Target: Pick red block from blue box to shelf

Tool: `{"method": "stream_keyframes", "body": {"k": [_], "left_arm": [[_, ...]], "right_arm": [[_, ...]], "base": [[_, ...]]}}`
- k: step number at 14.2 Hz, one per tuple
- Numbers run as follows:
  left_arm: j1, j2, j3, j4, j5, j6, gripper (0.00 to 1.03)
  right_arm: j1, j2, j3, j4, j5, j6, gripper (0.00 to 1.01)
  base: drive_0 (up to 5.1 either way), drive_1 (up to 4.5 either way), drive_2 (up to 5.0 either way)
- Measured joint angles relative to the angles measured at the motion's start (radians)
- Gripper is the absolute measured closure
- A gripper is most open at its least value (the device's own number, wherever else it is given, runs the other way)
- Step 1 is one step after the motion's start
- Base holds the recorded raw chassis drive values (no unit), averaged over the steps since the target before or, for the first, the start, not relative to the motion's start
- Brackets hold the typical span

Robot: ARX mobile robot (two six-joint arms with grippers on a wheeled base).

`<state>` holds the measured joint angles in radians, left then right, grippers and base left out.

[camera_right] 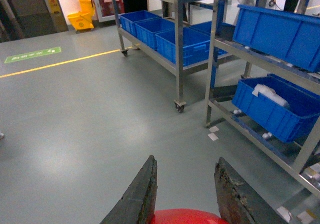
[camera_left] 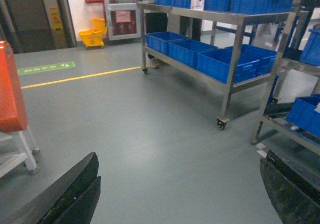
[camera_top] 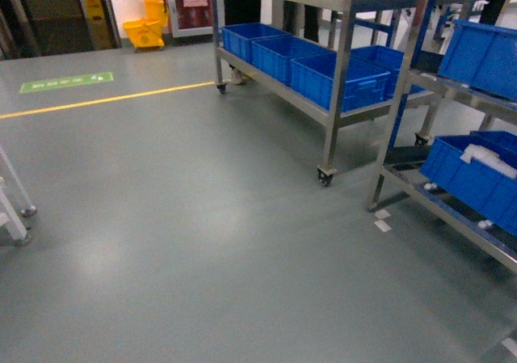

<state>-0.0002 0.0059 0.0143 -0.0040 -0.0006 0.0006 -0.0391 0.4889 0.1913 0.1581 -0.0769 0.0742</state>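
Red block (camera_right: 185, 217): only a glossy red curved edge is seen, low between the fingers of the right hand (camera_right: 186, 160) at the bottom border of the right wrist view. The fingers are set partway apart, closed against its sides so far as can be judged; its axis cannot be told. Left hand (camera_left: 180, 159): spread wide, nothing held. Shelf (camera_right: 179, 44): stood on the floor well apart from both hands, ahead and to the right; bright blue crates (camera_top: 339, 80) are carried on its lower tier. The right arm is judged the nearer to the shelf. Blue box: several in view, on the shelves.
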Motion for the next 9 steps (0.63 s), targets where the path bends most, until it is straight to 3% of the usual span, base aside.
{"method": "stream_keyframes", "body": {"k": [9], "left_arm": [[-0.001,0.000,0.000,0.000,0.000,0.000,0.05]], "right_arm": [[0.000,0.000,0.000,0.000,0.000,0.000,0.73]], "base": [[-1.6,-1.59,-1.6]]}}
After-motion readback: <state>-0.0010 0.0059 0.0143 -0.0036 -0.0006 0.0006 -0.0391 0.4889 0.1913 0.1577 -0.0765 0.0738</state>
